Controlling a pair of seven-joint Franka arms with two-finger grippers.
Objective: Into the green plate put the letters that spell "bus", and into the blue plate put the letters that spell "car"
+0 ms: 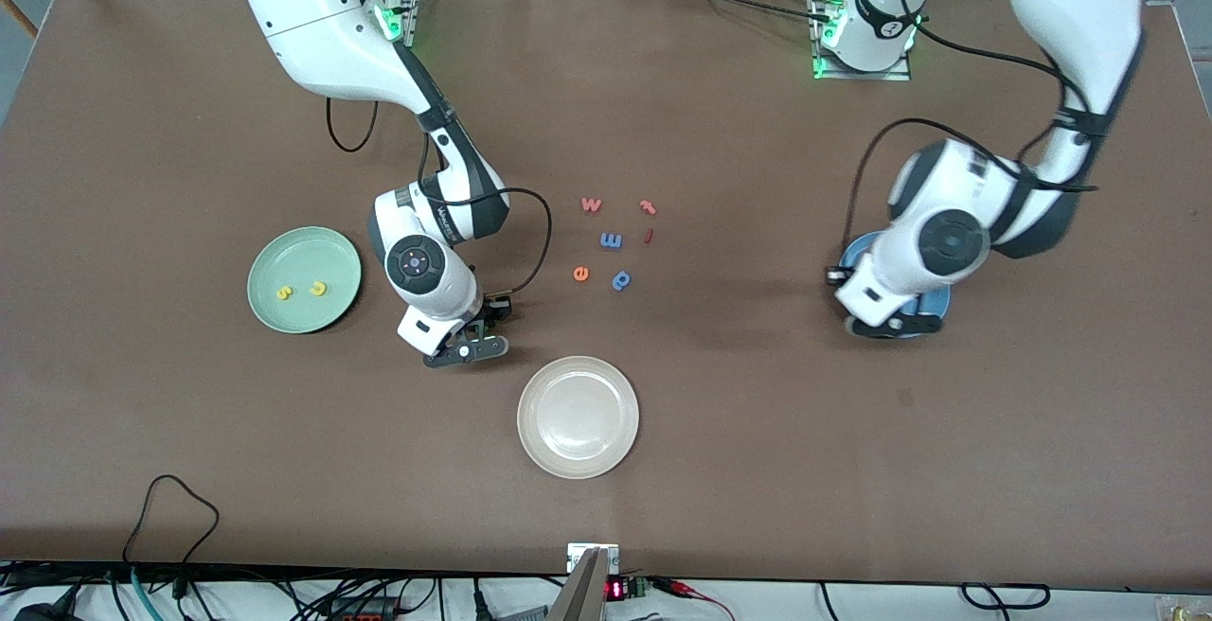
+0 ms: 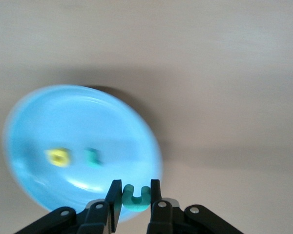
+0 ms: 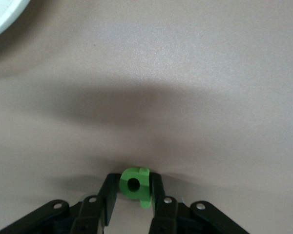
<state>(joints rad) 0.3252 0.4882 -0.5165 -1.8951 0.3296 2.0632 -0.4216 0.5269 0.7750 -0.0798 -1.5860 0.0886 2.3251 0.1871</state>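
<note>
The green plate (image 1: 303,280) lies toward the right arm's end and holds a yellow "s" (image 1: 283,292) and a yellow "u" (image 1: 318,290). My right gripper (image 1: 488,326) is down at the table between that plate and the cream plate. Its fingers are closing on the green "b" (image 3: 136,186), which touches both pads. My left gripper (image 1: 895,326) hangs over the rim of the blue plate (image 1: 937,302), shut on the teal "c" (image 2: 136,197). A yellow "a" (image 2: 58,157) and a teal "r" (image 2: 93,157) lie in the blue plate (image 2: 83,136).
A cream-white plate (image 1: 578,417) sits nearer the front camera at mid-table. Loose letters lie in the middle: orange "w" (image 1: 591,204), red "r"-like letter (image 1: 648,207), blue "m" (image 1: 611,240), orange "e" (image 1: 581,273), blue "p" (image 1: 621,280). A cable loops near the front edge (image 1: 170,507).
</note>
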